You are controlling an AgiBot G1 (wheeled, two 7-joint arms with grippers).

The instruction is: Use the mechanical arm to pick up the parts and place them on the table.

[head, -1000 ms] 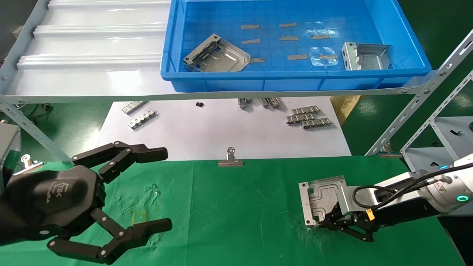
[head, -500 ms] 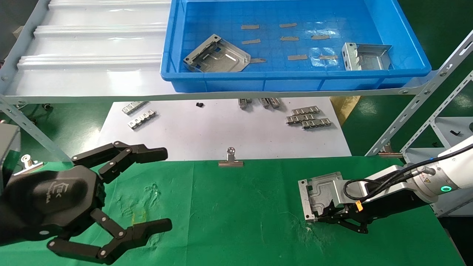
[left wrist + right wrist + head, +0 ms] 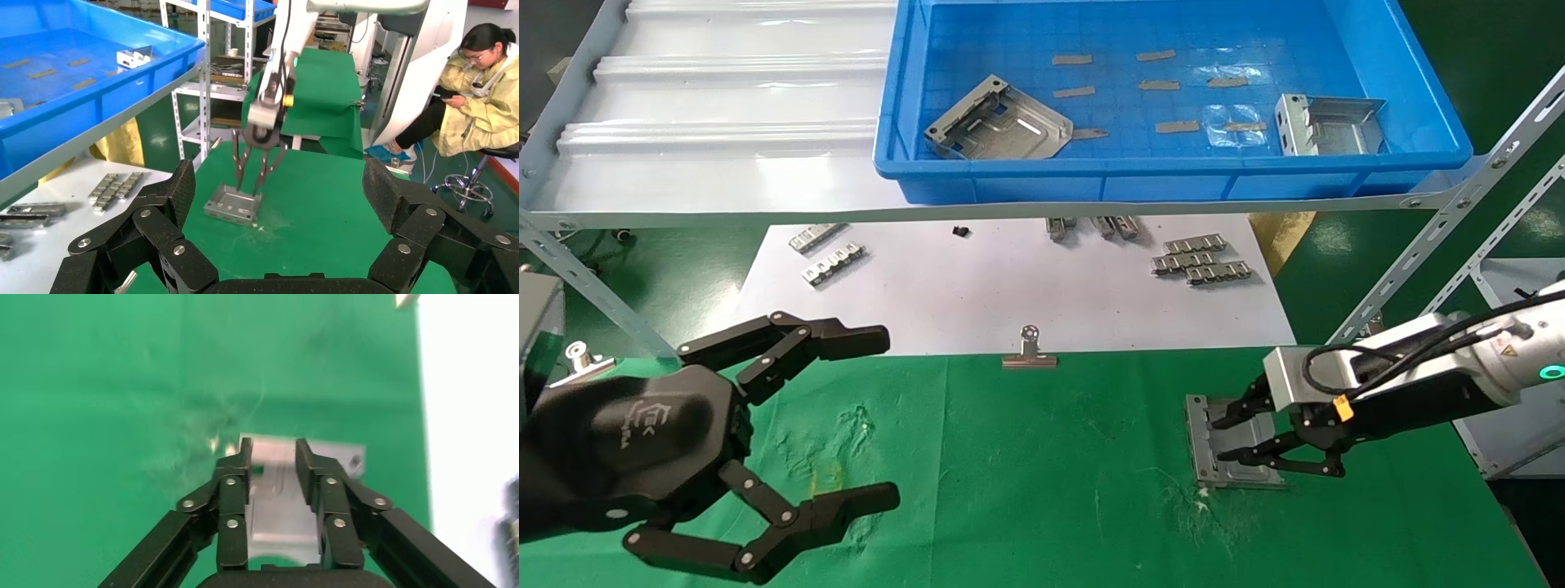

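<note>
Right gripper (image 3: 1228, 434), lower right of the head view: fingers parted and holding nothing, tips poised above the part (image 3: 1231, 445). The part lies flat on the green table (image 3: 1050, 490), between and beneath the fingertips. Left gripper (image 3: 878, 416), lower left: spread wide, idle.

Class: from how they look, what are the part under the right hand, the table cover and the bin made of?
Part: bare sheet metal, probably steel; silvery sheen, bent flange. Table cover: green cloth, matte, creased and scuffed. Bin: blue moulded plastic, glossy, rounded rim. The right hand hangs open over the part.
</note>
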